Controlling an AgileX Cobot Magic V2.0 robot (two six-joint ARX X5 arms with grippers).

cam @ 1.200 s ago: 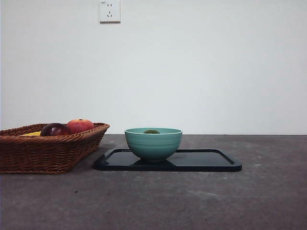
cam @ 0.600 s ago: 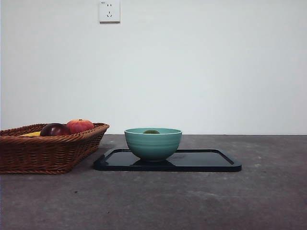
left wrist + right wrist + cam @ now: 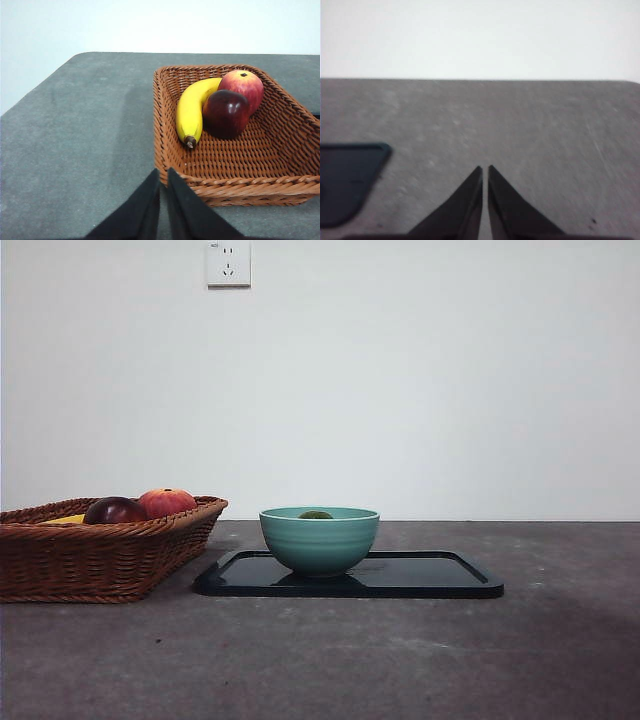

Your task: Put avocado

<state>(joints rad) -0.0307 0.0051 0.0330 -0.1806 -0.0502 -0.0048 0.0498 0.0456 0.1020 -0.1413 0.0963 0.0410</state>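
Observation:
The avocado point(image 3: 316, 515) lies inside a teal bowl point(image 3: 320, 540); only its dark green top shows above the rim. The bowl stands on a black tray point(image 3: 430, 577) in the middle of the table. My left gripper point(image 3: 163, 172) is shut and empty, held back by the near corner of a wicker basket point(image 3: 235, 182). My right gripper point(image 3: 485, 169) is shut and empty over bare table, to the side of the tray's corner point(image 3: 350, 175). Neither arm shows in the front view.
The wicker basket point(image 3: 100, 550) stands left of the tray and holds a banana point(image 3: 192, 110), a dark maroon fruit point(image 3: 226, 112) and a red-orange apple-like fruit point(image 3: 245, 86). A wall socket point(image 3: 228, 262) is on the white wall behind.

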